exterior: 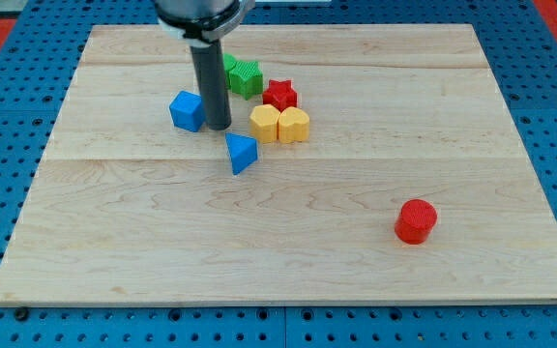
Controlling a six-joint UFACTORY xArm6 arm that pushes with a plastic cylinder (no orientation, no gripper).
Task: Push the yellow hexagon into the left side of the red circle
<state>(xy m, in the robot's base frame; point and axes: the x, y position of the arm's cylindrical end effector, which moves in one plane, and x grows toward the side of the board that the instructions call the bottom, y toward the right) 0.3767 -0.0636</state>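
Note:
The yellow hexagon (265,123) lies on the wooden board near the view's top centre, touching a yellow heart (294,125) on its right. The red circle (416,220) stands alone toward the view's lower right. My tip (219,126) is down on the board just left of the yellow hexagon, with a small gap between them. It stands right next to the blue cube (188,110) on its left, and above the blue triangle (241,153).
A red star (279,95) sits just above the two yellow blocks, and a green block (244,76) lies above and left of it, partly behind the rod. The board's edges border a blue pegboard surface (8,184).

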